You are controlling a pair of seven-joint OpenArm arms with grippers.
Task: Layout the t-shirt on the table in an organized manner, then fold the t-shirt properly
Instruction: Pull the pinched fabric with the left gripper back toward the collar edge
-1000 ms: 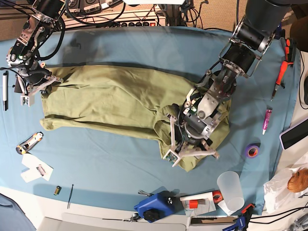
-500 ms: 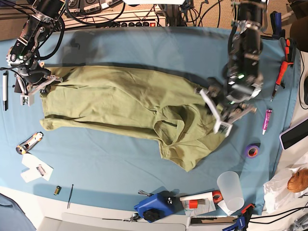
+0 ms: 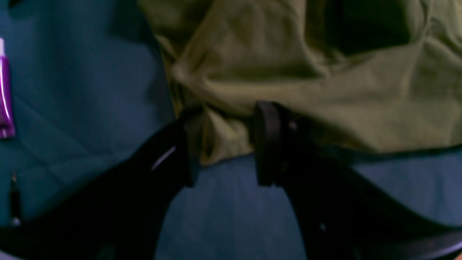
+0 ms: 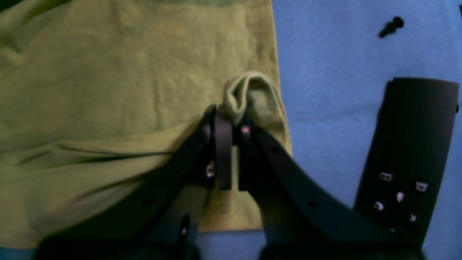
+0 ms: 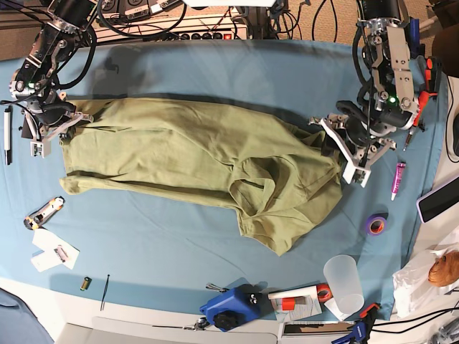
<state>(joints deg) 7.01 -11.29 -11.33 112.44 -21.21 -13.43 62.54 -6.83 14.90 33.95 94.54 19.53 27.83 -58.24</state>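
Blue-clothed table (image 5: 215, 79) carries clutter along the lower edge: blue tool (image 5: 229, 307), cup (image 5: 343, 284), purple tape (image 5: 374, 225). T-shirt (image 5: 193, 161) lies rumpled mid-frame. Right gripper (image 4: 228, 144), left of frame, is clamped on its edge. Left gripper (image 3: 223, 144), jaws apart, straddles the shirt's right corner; contact unclear.

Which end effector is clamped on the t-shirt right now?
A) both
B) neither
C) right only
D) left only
C: in the right wrist view the right end effector has its jaws shut on a bunched fold at the edge of the t-shirt, while the left end effector has its jaws apart, straddling a corner of the shirt without pinching it.
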